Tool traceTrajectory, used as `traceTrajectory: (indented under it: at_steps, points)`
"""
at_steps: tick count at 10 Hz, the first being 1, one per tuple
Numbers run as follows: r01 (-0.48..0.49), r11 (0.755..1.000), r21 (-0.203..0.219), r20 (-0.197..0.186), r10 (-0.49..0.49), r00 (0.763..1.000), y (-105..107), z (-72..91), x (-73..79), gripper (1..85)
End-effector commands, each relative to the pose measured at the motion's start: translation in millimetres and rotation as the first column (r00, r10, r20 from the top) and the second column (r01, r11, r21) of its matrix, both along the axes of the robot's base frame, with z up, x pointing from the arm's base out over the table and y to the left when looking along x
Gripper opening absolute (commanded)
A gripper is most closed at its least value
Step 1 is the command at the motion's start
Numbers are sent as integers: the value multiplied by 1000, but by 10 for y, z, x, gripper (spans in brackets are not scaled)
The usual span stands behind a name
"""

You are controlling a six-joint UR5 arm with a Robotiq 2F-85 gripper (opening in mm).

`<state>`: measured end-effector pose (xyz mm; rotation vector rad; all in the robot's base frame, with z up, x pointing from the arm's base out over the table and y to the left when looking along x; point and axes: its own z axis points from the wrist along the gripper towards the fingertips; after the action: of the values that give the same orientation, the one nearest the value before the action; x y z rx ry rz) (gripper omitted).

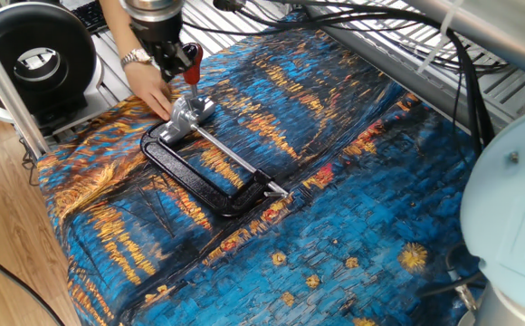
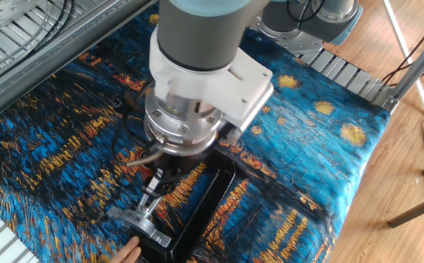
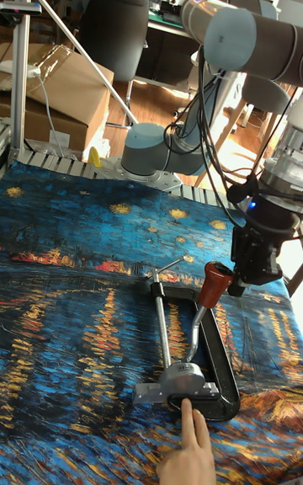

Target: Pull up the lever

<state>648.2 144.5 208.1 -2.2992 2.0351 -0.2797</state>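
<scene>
Lever-bearing clamp (image 1: 210, 167) lies near the tabletop's (image 1: 353, 217) corner by the black round device (image 1: 34, 56), on the blue-and-orange painted cloth (image 3: 76, 283) that covers the whole surface. The grey robot arm (image 3: 244, 39) reaches down over that corner, and its hand (image 3: 246, 276) hangs just beside the top of the lever; in the tall fixed view its dark fingers sit against the side of the red-orange sleeve, but none of the views shows clearly whether they are clenched on it or released, so I cannot tell. The black C-shaped frame (image 1: 186, 177) rests flat on the cloth, with the long thin silver rod (image 1: 235, 163) running along its open side toward the tabletop's middle. A person's hand (image 1: 154, 91) comes in over the tabletop's edge at that same corner, its fingers touching the silver base block (image 3: 172, 384) of the clamp. The lever (image 1: 190, 68) rises from that block, standing steeply with its slim metal shank curving up to the red-orange sleeve at the top.
</scene>
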Motion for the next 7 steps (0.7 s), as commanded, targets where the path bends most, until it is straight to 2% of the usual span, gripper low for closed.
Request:
traceTrajectory:
  at_steps: [1, 3, 5, 6, 7]
  points:
    - [7, 1000, 8, 1, -7, 1000, -68, -17, -26, 43]
    - [14, 1000, 18, 28, -14, 1000, -51, 1, 38, 33]
    - [12, 1000, -18, 51, -11, 999, -126, 19, 105, 17]
    - [0, 999, -50, 72, 4, 997, -197, 39, 162, 17]
    - [3, 999, -52, 70, 1, 998, -205, 39, 158, 17]
